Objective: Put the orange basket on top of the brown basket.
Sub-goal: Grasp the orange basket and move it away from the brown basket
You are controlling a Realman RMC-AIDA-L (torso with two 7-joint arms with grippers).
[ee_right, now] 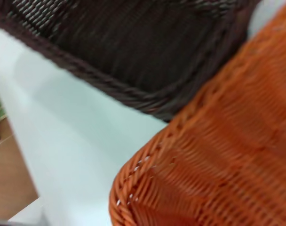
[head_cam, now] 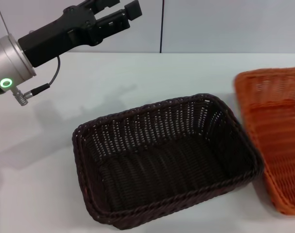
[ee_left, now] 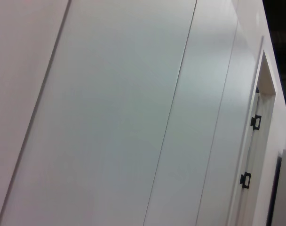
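The brown basket (head_cam: 167,160) sits upright and empty in the middle of the white table. The orange basket (head_cam: 278,131) stands on the table just to its right, close beside it and partly cut off by the picture's edge. The right wrist view looks closely down on a corner of the orange basket (ee_right: 218,165), with the brown basket's rim (ee_right: 124,89) next to it; the right gripper itself does not show. My left gripper (head_cam: 116,12) is raised at the far left, above the table's back edge, well away from both baskets, open and empty.
The white table (head_cam: 45,194) extends to the left and behind the baskets. A white panelled wall (ee_left: 133,113) stands behind the table. The table's edge and a wooden floor (ee_right: 6,188) show in the right wrist view.
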